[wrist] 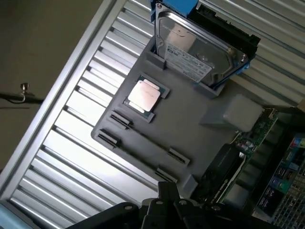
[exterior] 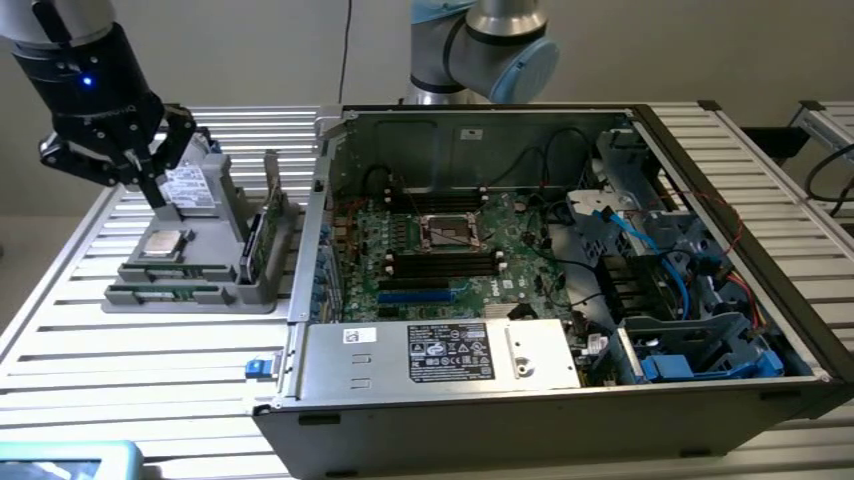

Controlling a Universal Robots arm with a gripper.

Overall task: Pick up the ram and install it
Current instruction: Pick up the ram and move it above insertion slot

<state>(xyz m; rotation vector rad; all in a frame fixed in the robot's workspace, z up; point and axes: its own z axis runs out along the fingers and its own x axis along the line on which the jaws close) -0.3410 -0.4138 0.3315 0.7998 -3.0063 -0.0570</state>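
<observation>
The ram (exterior: 167, 293) is a long dark-green strip standing on edge in the front slot of the grey holder tray (exterior: 200, 275). My gripper (exterior: 144, 187) hangs above the front of that tray, in front of the silver drive, near the ram. Its fingers come together to a point with nothing between them. The wrist view looks down on the tray (wrist: 190, 124), with the gripper's black fingertips (wrist: 167, 191) at the frame edge. The open computer case (exterior: 561, 260) lies at the exterior view's right, its motherboard (exterior: 441, 250) showing black memory slots (exterior: 441, 262).
On the tray sit a square silver processor (exterior: 166, 243), a labelled silver drive (exterior: 187, 185) and an upright green card (exterior: 272, 235). The case wall (exterior: 318, 200) rises between tray and motherboard. Cables and blue drive bays crowd the case's far side. Ribbed metal table (exterior: 134, 370) all round.
</observation>
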